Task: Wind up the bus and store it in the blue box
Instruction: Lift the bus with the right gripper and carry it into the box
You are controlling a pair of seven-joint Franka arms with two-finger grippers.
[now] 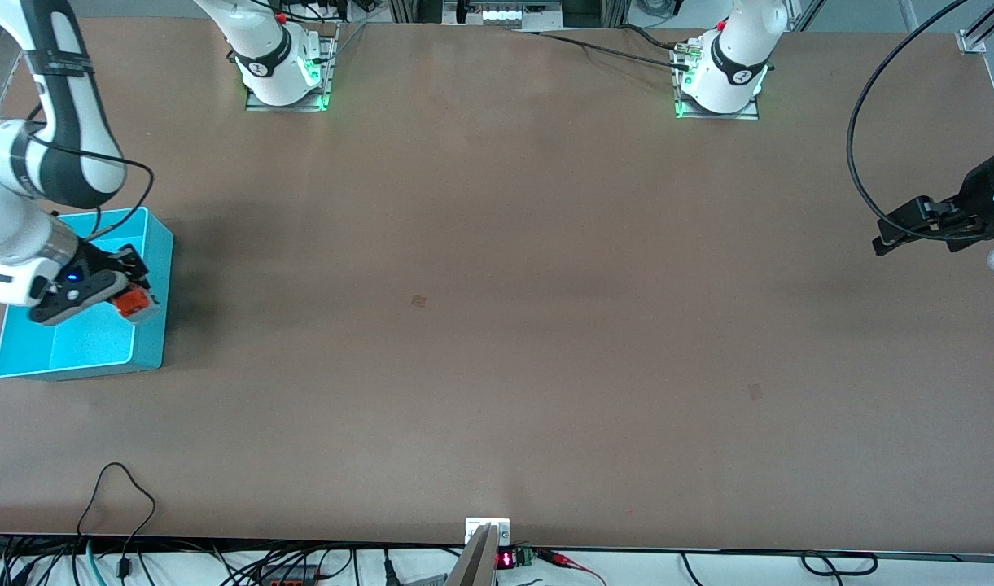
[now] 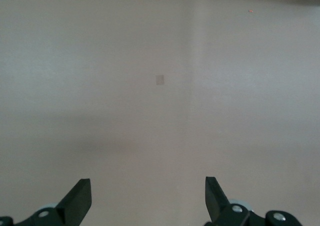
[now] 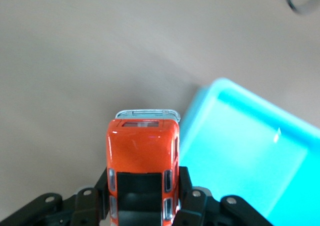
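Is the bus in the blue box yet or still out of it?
Out. The right hand is shut on the bus, holding it in the air over the blue box wall nearest the table's middle.

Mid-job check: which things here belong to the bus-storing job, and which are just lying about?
Job:
- bus, clamped in the right gripper over the blue box's wall
- blue box, at the right arm's end of the table

Not part of it:
- left gripper, open, waiting over bare table
- cables at the table's near edge
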